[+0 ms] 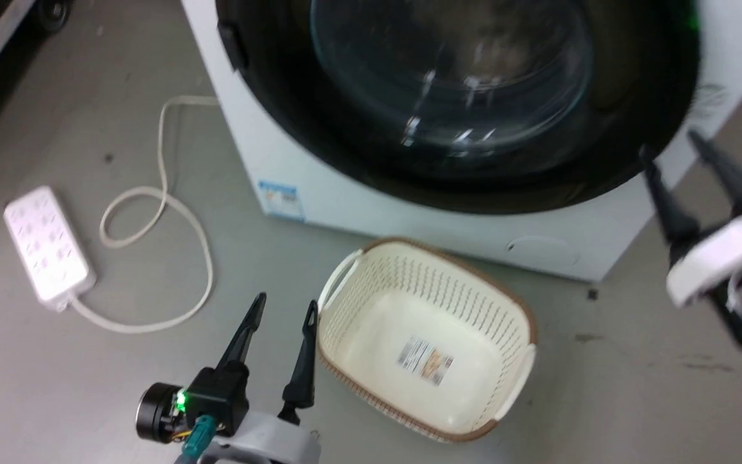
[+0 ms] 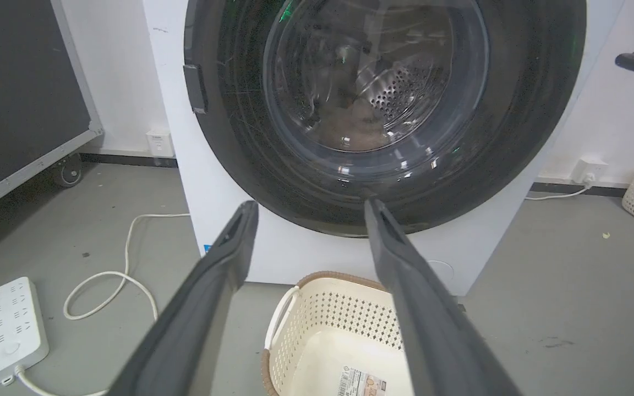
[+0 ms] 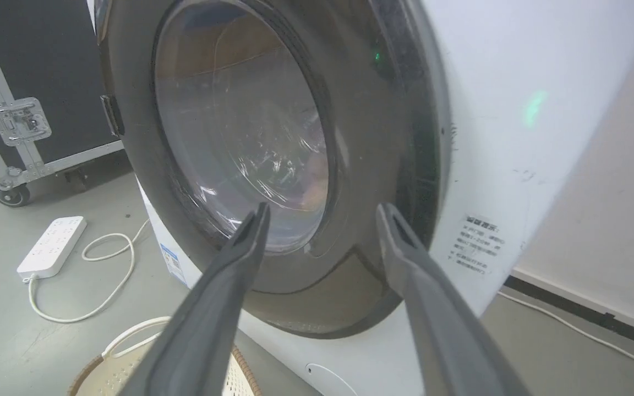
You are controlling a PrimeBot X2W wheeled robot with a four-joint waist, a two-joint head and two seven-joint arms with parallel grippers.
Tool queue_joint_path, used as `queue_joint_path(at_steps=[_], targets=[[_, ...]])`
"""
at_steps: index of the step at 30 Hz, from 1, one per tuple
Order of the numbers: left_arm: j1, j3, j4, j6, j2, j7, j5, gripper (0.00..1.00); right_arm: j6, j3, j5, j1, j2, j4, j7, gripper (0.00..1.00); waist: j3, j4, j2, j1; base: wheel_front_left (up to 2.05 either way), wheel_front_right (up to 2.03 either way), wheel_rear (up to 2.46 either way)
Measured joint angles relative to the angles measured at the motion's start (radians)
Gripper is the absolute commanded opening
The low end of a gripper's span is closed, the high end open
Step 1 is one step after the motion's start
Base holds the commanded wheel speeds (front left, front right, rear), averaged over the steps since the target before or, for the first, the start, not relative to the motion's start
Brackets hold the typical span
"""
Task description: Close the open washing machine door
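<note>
The washing machine door (image 1: 474,129), top centre, looked flush with the washing machine (image 1: 345,200). Left gripper (image 1: 285,303), lower left, and right gripper (image 1: 668,143), right edge, gaped empty. If unlatched, the door might have sprung open.

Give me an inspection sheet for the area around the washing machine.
Surface: grey floor, a few dark marks.
Job's things: washing machine door looks flush against the white washing machine; latch cannot be told.
Clutter: empty cream basket before the machine.
Grippers: left gripper open, beside the basket; right gripper open, near the door's rim.
Cables: white power strip with looped cable on the floor.
Surroundings: black wheeled case, wall socket.
</note>
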Motion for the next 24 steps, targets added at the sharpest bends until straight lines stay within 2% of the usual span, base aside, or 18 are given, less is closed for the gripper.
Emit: queue_joint_path(at_steps=[5, 6, 11, 16, 24], targets=[[0.021, 0.031, 0.013, -0.019, 0.0, 0.0, 0.001, 1.0, 0.0, -0.131, -0.108, 0.209, 0.051, -0.179, -0.002, 1.0, -0.081, -0.042, 0.0, -0.0001, 0.0, 0.0, 0.0], [0.037, 0.047, 0.014, -0.029, 0.0, 0.0, 0.001, 1.0, 0.0, -0.229, -0.172, 0.339, 0.104, -0.294, -0.002, 1.0, -0.12, -0.067, 0.0, -0.0001, 0.0, 0.0, 0.0], [0.064, 0.064, 0.022, -0.046, 0.0, 0.0, 0.002, 1.0, 0.0, -0.367, -0.273, 0.544, 0.237, -0.426, -0.002, 1.0, -0.163, -0.103, 0.0, -0.0002, 0.0, 0.0, 0.0], [0.068, 0.072, 0.036, -0.062, 0.0, 0.0, 0.001, 1.0, 0.0, -0.418, -0.342, 0.671, 0.337, -0.488, -0.002, 1.0, -0.179, -0.127, 0.0, 0.0, 0.0, 0.0, 0.0], [0.069, 0.07, 0.066, -0.062, 0.0, 0.0, -0.004, 1.0, 0.0, -0.412, -0.378, 0.72, 0.375, -0.502, -0.002, 1.0, -0.179, -0.145, 0.0, 0.0001, 0.0, 0.0, 0.0]])
